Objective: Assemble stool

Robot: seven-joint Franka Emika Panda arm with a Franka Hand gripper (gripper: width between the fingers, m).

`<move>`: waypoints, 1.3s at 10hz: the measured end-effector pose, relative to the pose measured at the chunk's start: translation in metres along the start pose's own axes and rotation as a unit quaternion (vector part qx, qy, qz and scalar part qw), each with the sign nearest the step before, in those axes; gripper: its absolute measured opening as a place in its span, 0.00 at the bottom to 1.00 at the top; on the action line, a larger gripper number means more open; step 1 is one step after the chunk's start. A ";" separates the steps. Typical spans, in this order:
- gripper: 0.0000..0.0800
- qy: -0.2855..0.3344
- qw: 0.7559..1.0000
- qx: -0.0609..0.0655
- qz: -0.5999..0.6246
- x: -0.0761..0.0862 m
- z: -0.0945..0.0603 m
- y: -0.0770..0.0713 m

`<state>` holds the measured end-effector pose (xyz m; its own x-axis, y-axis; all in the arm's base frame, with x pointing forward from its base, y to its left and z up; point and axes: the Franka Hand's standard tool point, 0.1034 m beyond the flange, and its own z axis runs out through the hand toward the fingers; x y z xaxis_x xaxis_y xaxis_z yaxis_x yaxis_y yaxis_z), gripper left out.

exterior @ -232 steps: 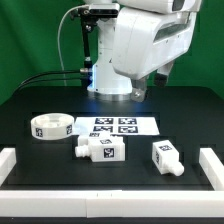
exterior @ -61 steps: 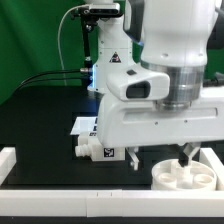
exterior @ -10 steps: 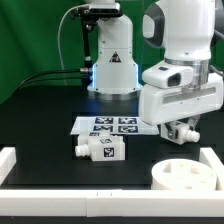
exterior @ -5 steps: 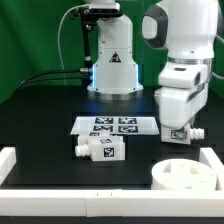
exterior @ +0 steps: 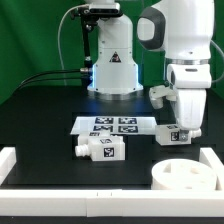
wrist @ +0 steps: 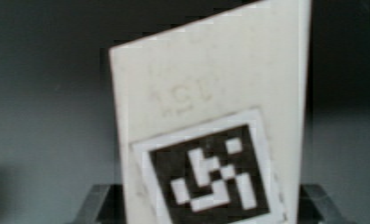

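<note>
The leg (exterior: 177, 137) you were carrying sat between the gripper's (exterior: 179, 129) fingers, jaws closed onto its two sides and nothing else in the grasp. In the wrist view the leg (wrist: 208, 90) ran straight out ahead of the gripper, with its square tag (wrist: 208, 178) close to the fingers. The block sat a little skewed in that picture rather than square. The exterior view showed you the peg end, sticking out sideways to the right rather than down at the seat.

The seat (exterior: 186, 176) lay flat on the table (exterior: 40, 100), below the gripper and nearer the exterior camera. It was apart from the held leg, with its recessed sockets facing up. The step, as I read it, was to set the leg down on the table beside the marker board and let go. Fitting the peg would have needed the leg's long axis lined up with the socket before going down — a tilted peg would likely have caught the rim and shoved the loose seat along. A slow descent that stopped at first resistance looked the safer course.

The other leg (exterior: 100, 150) lay on its side well away from the gripper, toward the exterior view's left. It was beside the marker board (exterior: 115, 125), on the camera's side of it, and neither was in your path. The border rail (exterior: 212, 160) stood just beyond the seat on the exterior view's right — the one thing to mind.
</note>
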<state>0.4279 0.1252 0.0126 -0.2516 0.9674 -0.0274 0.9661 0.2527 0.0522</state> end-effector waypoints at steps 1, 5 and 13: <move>0.40 -0.004 0.996 0.000 -0.088 0.003 0.000 -0.002; 0.40 -0.011 0.972 0.002 -0.234 0.001 0.002 -0.006; 0.71 -0.022 0.854 0.004 -0.519 -0.001 0.004 -0.022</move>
<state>0.4077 0.1183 0.0071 -0.9711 0.2200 -0.0926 0.2237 0.9742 -0.0306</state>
